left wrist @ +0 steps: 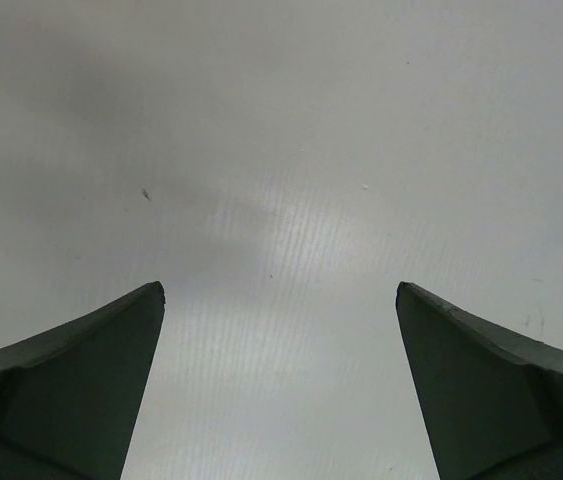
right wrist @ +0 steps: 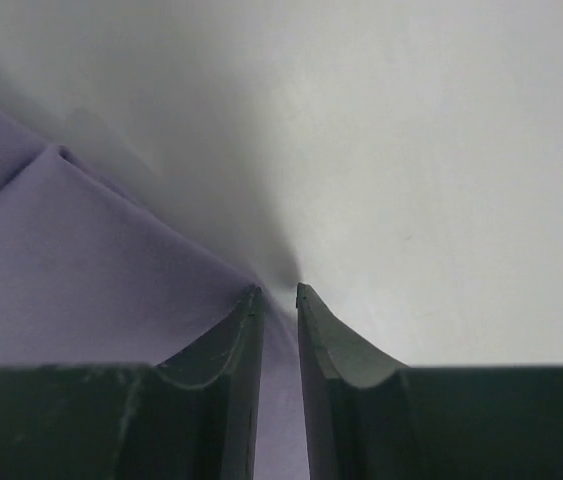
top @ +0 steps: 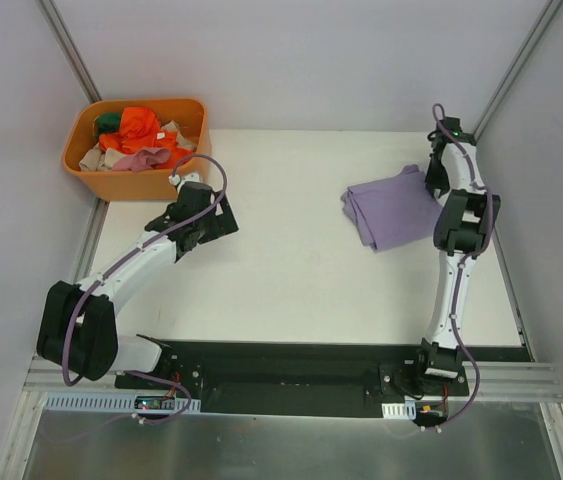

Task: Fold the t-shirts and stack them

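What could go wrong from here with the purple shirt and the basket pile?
1. The right gripper pinches only an edge of the folded purple shirt; pulling could drag one layer and undo the fold.
2. The left gripper hangs open over bare table near the orange basket; the crumpled shirts in it look tangled, so several might lift at once.

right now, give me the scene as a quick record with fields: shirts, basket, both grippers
table: white, bare in the middle
basket: orange, far left corner
crumpled clothes: orange, green, pink and beige pieces piled in the basket
purple t-shirt: folded, lying flat on the table's right side
left gripper: open, over bare table, holding nothing
right gripper: nearly closed at the purple t-shirt's edge, cloth in the gap
stack so far: one folded shirt
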Tool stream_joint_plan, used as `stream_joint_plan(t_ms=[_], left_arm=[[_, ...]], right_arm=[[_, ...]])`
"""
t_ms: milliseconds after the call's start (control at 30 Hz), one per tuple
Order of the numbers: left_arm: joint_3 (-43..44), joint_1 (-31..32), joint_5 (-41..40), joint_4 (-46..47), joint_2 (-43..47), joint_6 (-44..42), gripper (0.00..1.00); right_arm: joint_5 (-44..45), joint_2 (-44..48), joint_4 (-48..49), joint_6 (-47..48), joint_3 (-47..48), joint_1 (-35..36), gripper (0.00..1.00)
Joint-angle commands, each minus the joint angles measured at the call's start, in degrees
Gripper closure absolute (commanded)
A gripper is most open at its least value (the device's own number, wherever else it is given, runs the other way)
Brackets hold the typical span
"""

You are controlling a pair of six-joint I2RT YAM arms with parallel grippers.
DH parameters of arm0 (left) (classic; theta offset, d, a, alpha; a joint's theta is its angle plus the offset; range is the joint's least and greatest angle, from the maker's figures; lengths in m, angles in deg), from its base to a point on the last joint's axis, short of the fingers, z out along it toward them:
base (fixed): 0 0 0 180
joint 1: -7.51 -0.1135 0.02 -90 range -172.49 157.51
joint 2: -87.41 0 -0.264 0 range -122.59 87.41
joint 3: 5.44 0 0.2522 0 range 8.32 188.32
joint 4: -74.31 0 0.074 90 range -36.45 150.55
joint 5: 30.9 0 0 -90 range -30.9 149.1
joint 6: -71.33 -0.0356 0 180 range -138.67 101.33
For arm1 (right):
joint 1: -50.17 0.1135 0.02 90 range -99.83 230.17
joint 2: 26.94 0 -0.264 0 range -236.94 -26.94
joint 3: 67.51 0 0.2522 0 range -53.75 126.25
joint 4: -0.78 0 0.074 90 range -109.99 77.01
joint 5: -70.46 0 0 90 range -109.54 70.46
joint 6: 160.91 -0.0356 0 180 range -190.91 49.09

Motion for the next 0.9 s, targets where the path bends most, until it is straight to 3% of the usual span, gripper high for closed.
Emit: stream_joint_plan(t_ms=[0,100,233,333,467,567,733,867], left_arm=[[1.6,-1.0,-2.0,0.0,-1.1,-1.4,0.01],[2.4,-1.1,-2.0,-0.1,-2.3,-1.5,0.01],[3.4,-1.1,-0.9,-0.5,-3.6,-1.6,0.01],[3.3,-1.1,-0.9,-0.7,-3.4,-1.6,0.01],[2.5,-1.1,-0.3,-0.6,-1.9,-1.3,0.01],[1.9,-1.1,-0.4,-0.7,-0.8,-1.1,0.01],[1.6,-1.1,-0.5,-0.6,-0.2,-0.8,0.01],[1.6,-1.1,0.5,-0.6,-0.7,-0.6,0.01]], right_arm=[[-9.3,-1.8,-4.0,-0.4,1.7,-7.0,0.77],[-12.0,2.0,-0.4,1.4,-3.2,-7.1,0.76],[-7.0,8.9,-1.0,1.3,-7.0,-6.6,0.74],[-6.2,15.7,2.5,1.5,-12.2,-6.6,0.68],[-7.5,20.0,1.1,3.9,-11.5,-6.3,0.61],[-5.9,23.2,-1.0,5.0,-15.8,-4.7,0.49],[-9.3,32.7,5.9,0.8,-35.0,0.3,0.37],[-15.6,39.2,13.6,-7.1,-49.1,4.0,0.02]])
